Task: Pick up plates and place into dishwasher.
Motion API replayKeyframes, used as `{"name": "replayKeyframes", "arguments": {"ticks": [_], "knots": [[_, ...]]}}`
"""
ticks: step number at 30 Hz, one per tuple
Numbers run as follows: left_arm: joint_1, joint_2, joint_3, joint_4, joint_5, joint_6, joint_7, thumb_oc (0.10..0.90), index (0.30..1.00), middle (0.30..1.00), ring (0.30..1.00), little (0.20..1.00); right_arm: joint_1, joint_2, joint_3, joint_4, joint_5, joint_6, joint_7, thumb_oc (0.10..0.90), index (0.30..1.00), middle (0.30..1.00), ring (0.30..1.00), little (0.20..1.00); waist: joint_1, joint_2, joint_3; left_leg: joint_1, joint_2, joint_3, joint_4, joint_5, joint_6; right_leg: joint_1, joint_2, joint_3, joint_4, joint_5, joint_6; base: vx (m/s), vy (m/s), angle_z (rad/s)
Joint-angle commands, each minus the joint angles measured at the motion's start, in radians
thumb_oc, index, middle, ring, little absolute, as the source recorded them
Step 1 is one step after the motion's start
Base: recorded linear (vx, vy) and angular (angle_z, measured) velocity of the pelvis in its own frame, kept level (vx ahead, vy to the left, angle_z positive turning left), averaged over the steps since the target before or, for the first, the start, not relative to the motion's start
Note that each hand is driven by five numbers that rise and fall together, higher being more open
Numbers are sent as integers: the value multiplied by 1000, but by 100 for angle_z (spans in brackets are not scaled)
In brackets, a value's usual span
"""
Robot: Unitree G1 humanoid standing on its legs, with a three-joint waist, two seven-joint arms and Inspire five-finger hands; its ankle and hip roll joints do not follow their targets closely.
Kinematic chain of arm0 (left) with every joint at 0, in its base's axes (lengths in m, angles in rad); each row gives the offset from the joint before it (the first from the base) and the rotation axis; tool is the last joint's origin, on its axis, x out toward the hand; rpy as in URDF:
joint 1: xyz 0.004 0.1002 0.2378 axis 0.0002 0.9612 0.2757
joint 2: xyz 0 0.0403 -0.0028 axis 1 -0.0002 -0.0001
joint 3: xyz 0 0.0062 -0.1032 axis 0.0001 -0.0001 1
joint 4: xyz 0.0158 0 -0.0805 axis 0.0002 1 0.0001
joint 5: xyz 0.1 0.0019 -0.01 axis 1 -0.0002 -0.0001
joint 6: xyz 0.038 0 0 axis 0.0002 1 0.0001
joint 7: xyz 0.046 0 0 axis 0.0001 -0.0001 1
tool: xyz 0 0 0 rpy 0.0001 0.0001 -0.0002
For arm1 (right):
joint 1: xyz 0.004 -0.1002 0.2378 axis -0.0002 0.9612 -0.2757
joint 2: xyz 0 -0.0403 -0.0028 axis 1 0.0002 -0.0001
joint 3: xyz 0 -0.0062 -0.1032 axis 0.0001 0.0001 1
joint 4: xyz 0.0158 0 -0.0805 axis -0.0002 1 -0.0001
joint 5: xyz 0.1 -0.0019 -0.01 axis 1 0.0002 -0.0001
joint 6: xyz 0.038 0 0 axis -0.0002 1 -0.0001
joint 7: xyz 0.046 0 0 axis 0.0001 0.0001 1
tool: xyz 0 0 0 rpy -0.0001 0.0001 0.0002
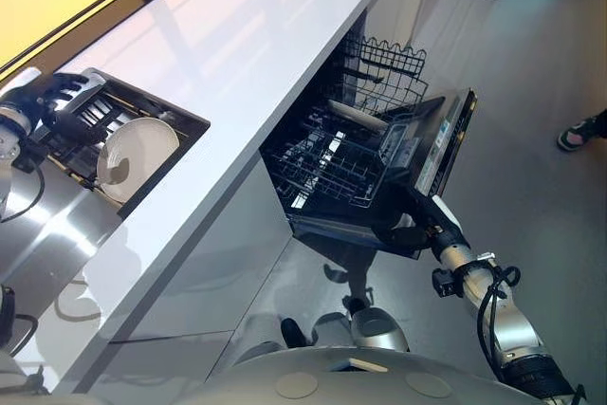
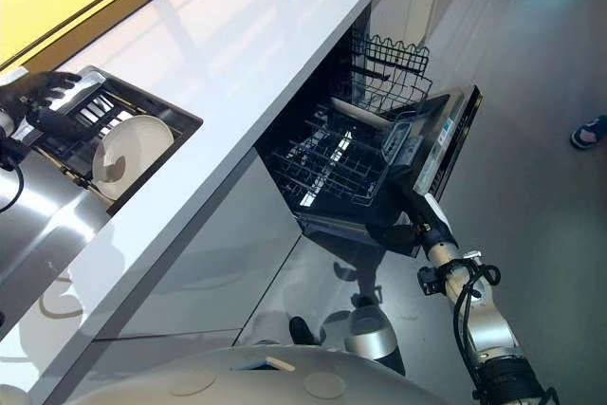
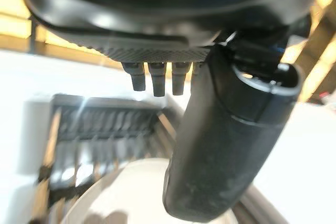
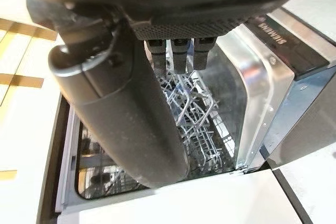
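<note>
**A:** Risk first; what did you have to watch at that moment?

**B:** Your left hand [image 1: 47, 101] hovered over the drying rack [image 1: 142, 116] sunk in the bench [image 1: 285, 54]; its fingers were loosely curled and held nothing; the plate [image 1: 136, 151] lay nearly flat in that rack, just beside the hand, not yet gripped. My judgement: if you had closed on the rim at an angle, the plate could have slid along the rack wires or tipped; it looked smooth and glossy, so a shallow pinch would likely have slipped.

**A:** And the other side?

**B:** Your right hand [image 1: 403, 234] sat at the outer edge of the open dishwasher door [image 1: 446, 144]; whether its fingers touched or gripped the door, I could not tell; in the right wrist view they hung over the lower basket [image 4: 199, 124] with nothing in them. A push there could have swung the door and blocked the way in.

**A:** Containers?

**B:** The drying rack held the one white plate, plus dark slats beside it; the dishwasher [image 1: 360, 158] stood open under the bench; its lower basket was drawn out and carried one pale, flat piece I could not identify.
</note>
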Motion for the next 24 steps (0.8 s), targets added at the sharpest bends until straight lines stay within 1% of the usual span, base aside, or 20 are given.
{"name": "replayKeyframes", "arguments": {"ticks": [1,2,6,9,11,13,17,21,22,24], "knots": [[-169,58,47,36,-51,12,46,800,900,900,900,900,-90,-32,-22,-132,-6,-112,-35,800,900,900,900,900,4,5,3,11,-70,-8,91,-166,39,-76,-18,17,78,56,116,26,39,0],[-164,58,51,38,-68,14,48,800,900,900,900,900,-88,-34,-21,-132,-6,-109,-38,800,900,900,900,900,4,3,4,10,-71,-9,93,-168,39,-77,-19,17,78,57,116,32,37,0],[-155,23,79,38,-228,75,54,800,900,900,900,900,-78,-38,-19,-135,-11,-103,-52,800,900,900,900,900,3,-6,10,1,-71,-8,104,-172,40,-87,-18,20,79,57,114,16,17,0],[-116,-24,121,35,-358,81,56,800,900,900,900,900,-70,-36,-15,-127,-21,-110,-66,800,900,900,900,900,1,-13,16,-3,-71,-10,110,-176,41,-97,-18,20,85,59,112,0,0,0],[-100,-50,132,31,-410,79,59,800,900,900,900,900,-68,-37,-13,-123,-25,-116,-68,800,900,900,900,900,-2,-14,18,-4,-71,-10,110,-176,41,-104,-17,21,89,60,111,0,0,0],[-94,-65,138,36,-442,83,53,800,900,900,900,900,-68,-41,-12,-123,-28,-113,-68,800,900,900,900,900,-5,-14,21,-5,-71,-10,111,-176,40,-111,-15,23,93,63,110,0,0,0],[-80,-88,141,54,-521,87,6,800,900,900,900,900,-62,-57,-13,-126,-32,-112,-68,800,900,900,900,900,-17,-12,30,-5,-73,-10,114,-179,40,-118,-14,24,97,60,110,18,24,-1],[-70,-105,142,50,-591,70,-37,800,900,900,900,900,-54,-66,-19,-128,-30,-108,-64,800,900,900,900,900,-26,-9,40,-8,-73,-7,114,-177,37,-124,-12,26,92,62,110,0,0,0],[-69,-108,143,41,-623,74,-55,800,900,900,900,900,-49,-68,-22,-127,-34,-109,-60,800,900,900,900,900,-28,-8,42,-8,-73,-5,112,-176,36,-124,-11,27,86,62,109,0,0,0],[-74,-109,138,38,-632,80,-69,800,900,900,900,900,-45,-71,-22,-123,-35,-113,-61,800,900,900,900,900,-31,-5,42,-9,-72,-3,110,-175,35,-124,-10,27,82,61,109,0,0,0]]}}
